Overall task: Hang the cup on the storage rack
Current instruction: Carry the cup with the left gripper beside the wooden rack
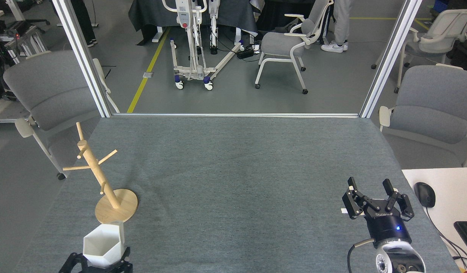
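left gripper (100, 263), at the bottom-left edge of the view, is closed around the base of the cup (103, 245); cup upright, hexagonal opening facing up, just in front of the round base of the storage rack (100, 186). rack stands near the left edge of the grey table (233, 170). right gripper (377, 199), lower right, fingers spread apart, holding nothing

1 white faceted cup (104, 243), 1 wooden mug tree (104, 189), 2 grippers, left (98, 263) and right (377, 195), 4 grey office chairs, 1 black computer mouse (424, 194).
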Motion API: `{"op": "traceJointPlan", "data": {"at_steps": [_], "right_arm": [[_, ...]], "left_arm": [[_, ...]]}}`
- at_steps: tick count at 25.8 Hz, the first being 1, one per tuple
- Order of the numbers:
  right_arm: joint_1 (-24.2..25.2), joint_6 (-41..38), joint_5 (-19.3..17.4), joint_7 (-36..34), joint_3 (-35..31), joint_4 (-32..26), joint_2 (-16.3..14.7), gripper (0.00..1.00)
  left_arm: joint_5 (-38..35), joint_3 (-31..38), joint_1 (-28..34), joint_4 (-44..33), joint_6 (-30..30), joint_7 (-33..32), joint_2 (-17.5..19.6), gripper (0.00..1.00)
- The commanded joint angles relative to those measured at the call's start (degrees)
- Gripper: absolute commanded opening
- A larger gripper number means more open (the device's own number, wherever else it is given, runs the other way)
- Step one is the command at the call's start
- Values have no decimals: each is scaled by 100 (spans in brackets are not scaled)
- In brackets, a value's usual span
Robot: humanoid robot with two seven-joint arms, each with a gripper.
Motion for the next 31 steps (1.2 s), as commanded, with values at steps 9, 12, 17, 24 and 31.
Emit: {"op": "traceJointPlan", "data": {"at_steps": [9,12,17,24,31], "right_arm": [[414,-235,249,1001,-123,-530,266,100],[396,-200,249,992,-132,-530,274,100],[396,-174,258,922,-123,-530,450,100],[308,-68,249,632,-140,-372,512,100],[194,-7,258,632,-123,-152,512,100]], "left_arm": [[10,1383,-1020,-10,229,-18,252,0],[10,1374,-1222,-10,335,-27,384,0],[-60,1365,-1521,122,344,-229,428,0],[-737,1348,-2004,439,423,-379,419,0],[-1326,1330,-2092,518,660,-387,419,0]]}}
